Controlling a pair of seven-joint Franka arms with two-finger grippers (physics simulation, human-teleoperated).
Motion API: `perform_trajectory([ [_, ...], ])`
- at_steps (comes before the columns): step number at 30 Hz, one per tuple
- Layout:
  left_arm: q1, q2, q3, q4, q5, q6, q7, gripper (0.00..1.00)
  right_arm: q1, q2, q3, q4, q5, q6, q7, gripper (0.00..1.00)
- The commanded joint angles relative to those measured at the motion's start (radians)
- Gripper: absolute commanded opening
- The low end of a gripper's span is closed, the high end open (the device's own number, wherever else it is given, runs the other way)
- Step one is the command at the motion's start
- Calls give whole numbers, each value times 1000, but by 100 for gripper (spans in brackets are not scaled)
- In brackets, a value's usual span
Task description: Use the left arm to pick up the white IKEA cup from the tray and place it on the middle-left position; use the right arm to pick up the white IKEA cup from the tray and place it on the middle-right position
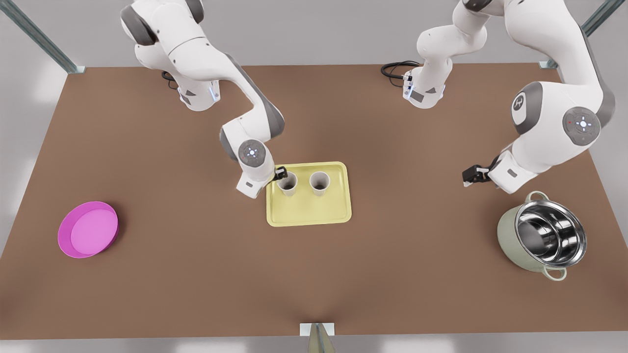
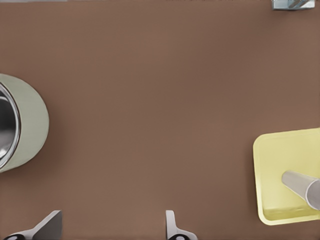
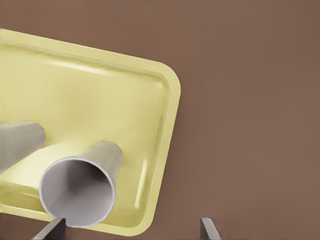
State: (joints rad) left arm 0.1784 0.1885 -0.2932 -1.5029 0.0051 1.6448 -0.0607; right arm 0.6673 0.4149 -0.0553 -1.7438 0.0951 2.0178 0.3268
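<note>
Two white cups stand upright on the pale yellow tray (image 1: 309, 212) at mid-table: one cup (image 1: 287, 183) toward the front view's left, the other cup (image 1: 319, 182) beside it. My right gripper (image 1: 280, 172) hovers at the rim of the first cup (image 3: 82, 186), open, with one fingertip (image 3: 54, 230) by the rim and the cup not enclosed. The second cup (image 3: 17, 142) and the tray (image 3: 100, 100) lie beyond. My left gripper (image 1: 469, 176) hangs open over bare table at the front view's right, its fingertips (image 2: 172, 229) apart, far from the tray (image 2: 280, 165) and a cup (image 2: 302, 185).
A steel pot with a pale green outside (image 1: 542, 236) stands upright near my left gripper, seen again as the pot (image 2: 27, 122). A round magenta dish (image 1: 88, 229) sits at the front view's far left. Bare brown tabletop flanks the tray on both sides.
</note>
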Motion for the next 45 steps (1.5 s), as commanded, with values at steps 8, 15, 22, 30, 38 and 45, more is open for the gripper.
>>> perform_trajectory([
  [8,-169,25,-7,7,26,21,-215,100,12,-1,26,-151,5,277,495,100],
  [15,-534,339,-6,148,144,231,-760,100,12,36,38,-157,5,277,485,100],
  [22,-547,384,-4,141,144,313,-765,100,38,85,41,-151,2,279,483,48],
  [30,-651,382,-6,20,187,415,-870,100,-31,42,37,-149,5,259,448,21],
  [38,-665,378,-1,-79,211,492,-880,100,-437,-38,29,-132,-9,162,-339,14],
  [45,-682,401,-1,-161,257,615,-972,100,-646,82,28,-33,-69,173,-684,14],
])
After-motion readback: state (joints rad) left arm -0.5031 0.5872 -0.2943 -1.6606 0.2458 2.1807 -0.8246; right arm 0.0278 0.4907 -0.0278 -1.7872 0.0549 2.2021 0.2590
